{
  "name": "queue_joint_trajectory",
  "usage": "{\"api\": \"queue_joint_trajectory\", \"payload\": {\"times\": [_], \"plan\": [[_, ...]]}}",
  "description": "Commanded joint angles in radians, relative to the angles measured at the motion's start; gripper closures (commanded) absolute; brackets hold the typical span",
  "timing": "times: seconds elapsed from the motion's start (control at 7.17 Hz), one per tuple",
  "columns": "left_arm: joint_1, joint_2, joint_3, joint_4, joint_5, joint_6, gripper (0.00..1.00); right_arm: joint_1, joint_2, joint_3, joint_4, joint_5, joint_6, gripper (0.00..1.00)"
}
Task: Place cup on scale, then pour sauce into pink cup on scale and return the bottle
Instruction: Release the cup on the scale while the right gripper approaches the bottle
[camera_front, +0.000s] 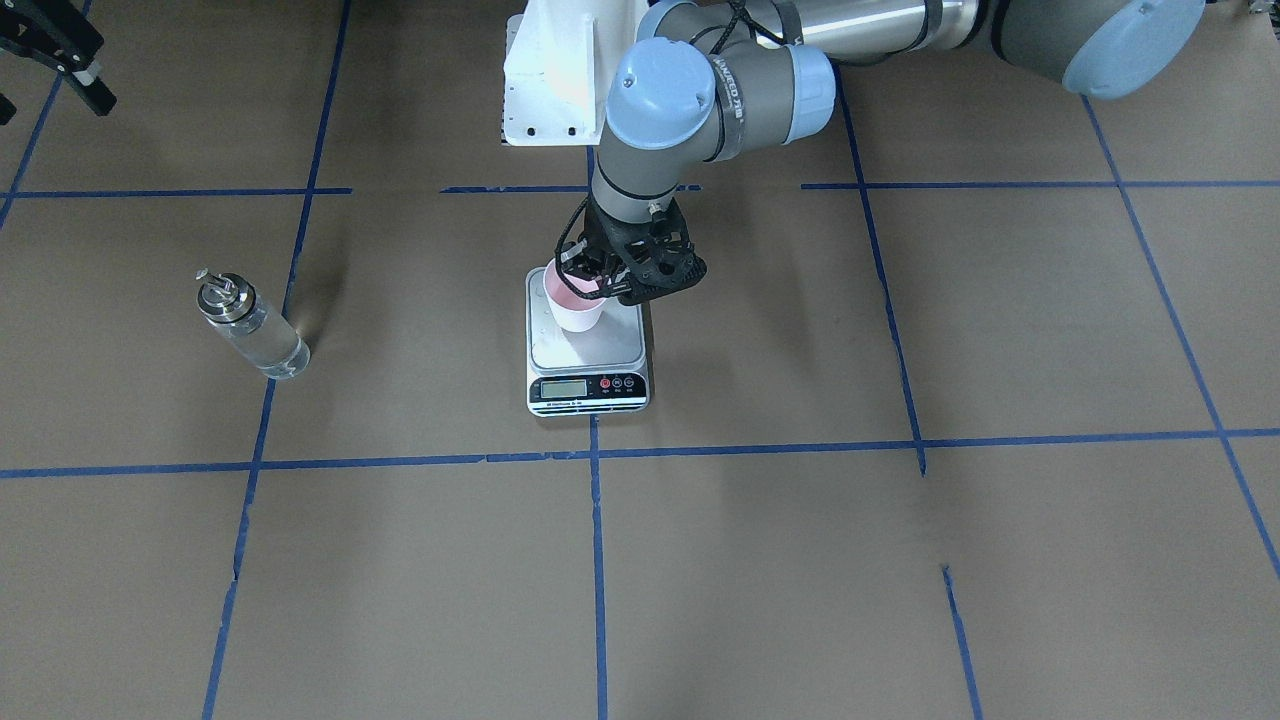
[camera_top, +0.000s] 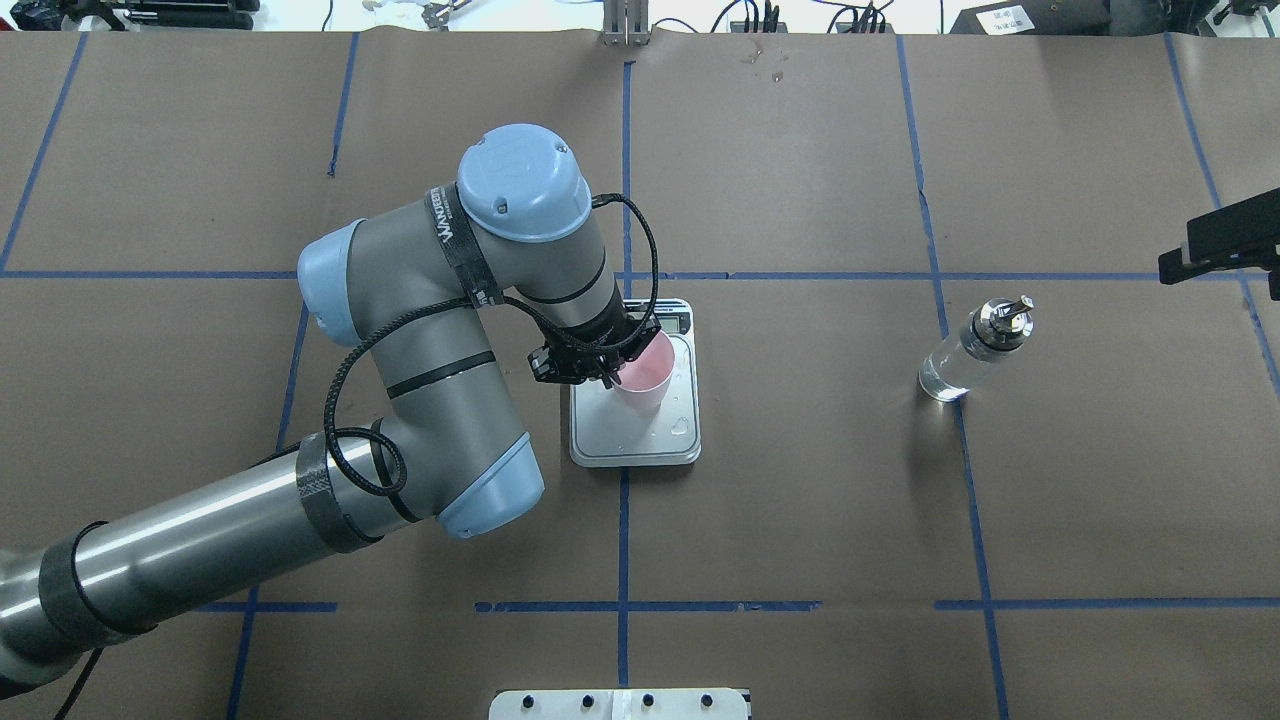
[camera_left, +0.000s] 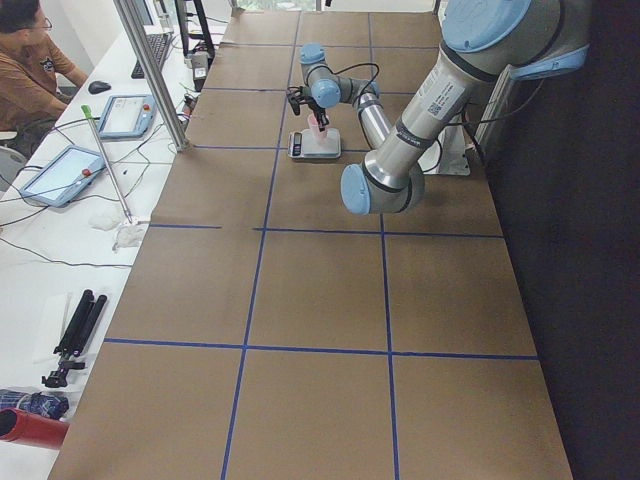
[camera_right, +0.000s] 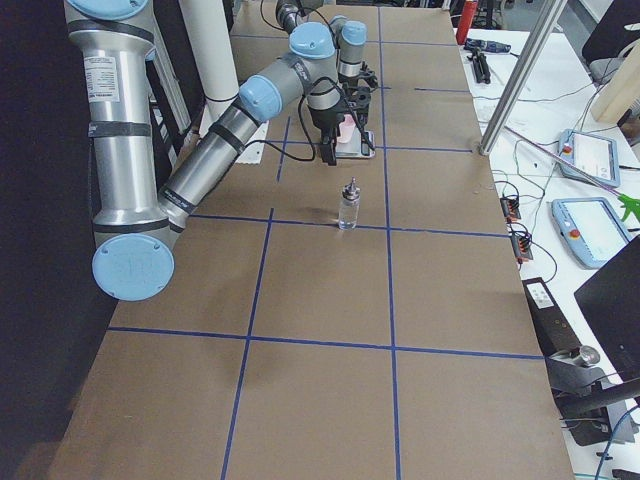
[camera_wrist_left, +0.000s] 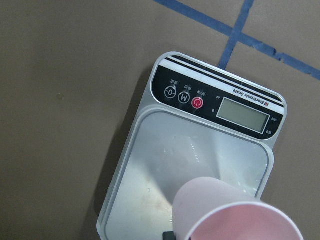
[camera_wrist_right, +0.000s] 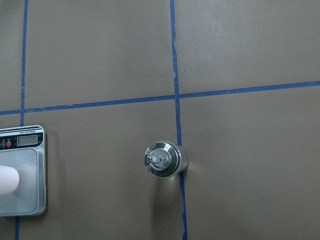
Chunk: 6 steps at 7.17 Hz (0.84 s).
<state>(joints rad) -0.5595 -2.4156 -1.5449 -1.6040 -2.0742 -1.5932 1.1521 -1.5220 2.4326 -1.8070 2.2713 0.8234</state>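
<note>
- Left gripper (camera_top: 611, 372) closed on cup (camera_top: 646, 380) rim, over scale (camera_top: 640, 445) platform's middle; contact unclear.
- Cup judged light, crushable; gentle rim hold advised.
- Right gripper (camera_top: 1215, 245) fully open.

Robotics lab / test cell. Table skinned in brown paper (camera_top: 800, 480) with a blue tape grid (camera_top: 622, 550). Grey-and-blue jointed arm (camera_top: 200, 540) reaches over it, and a white mount plate (camera_top: 620, 703) with bolt holes sits at the near edge. White side bench (camera_left: 40, 290) carries two teach pendants (camera_left: 125, 115), loose cables (camera_left: 45, 205) and a folded tripod (camera_left: 75, 335). Aluminium posts (camera_left: 155, 75) stand at the table edge. A person (camera_left: 30, 70) sits at the bench.
</note>
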Motion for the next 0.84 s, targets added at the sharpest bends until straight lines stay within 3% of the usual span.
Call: {"api": "queue_joint_trajectory", "payload": {"times": [0.0,0.14,0.28,0.42,0.7], "plan": [[0.001,0.001,0.014,-0.013,0.0,0.004,1.0,-0.009,0.0,0.006,0.0,-0.006,0.014,0.0],[0.0,0.003,0.016,-0.013,-0.001,0.01,0.7,-0.012,0.0,0.006,0.0,-0.006,0.017,0.0],[0.0,0.004,0.012,-0.011,-0.001,0.019,0.19,-0.021,0.0,0.008,0.0,-0.007,0.026,0.0],[-0.002,0.0,0.0,-0.008,-0.001,0.022,0.0,-0.029,-0.001,0.014,0.0,-0.007,0.037,0.0],[-0.029,-0.002,-0.032,0.002,-0.006,0.025,0.0,-0.113,-0.007,0.034,0.0,-0.089,0.095,0.0]]}}
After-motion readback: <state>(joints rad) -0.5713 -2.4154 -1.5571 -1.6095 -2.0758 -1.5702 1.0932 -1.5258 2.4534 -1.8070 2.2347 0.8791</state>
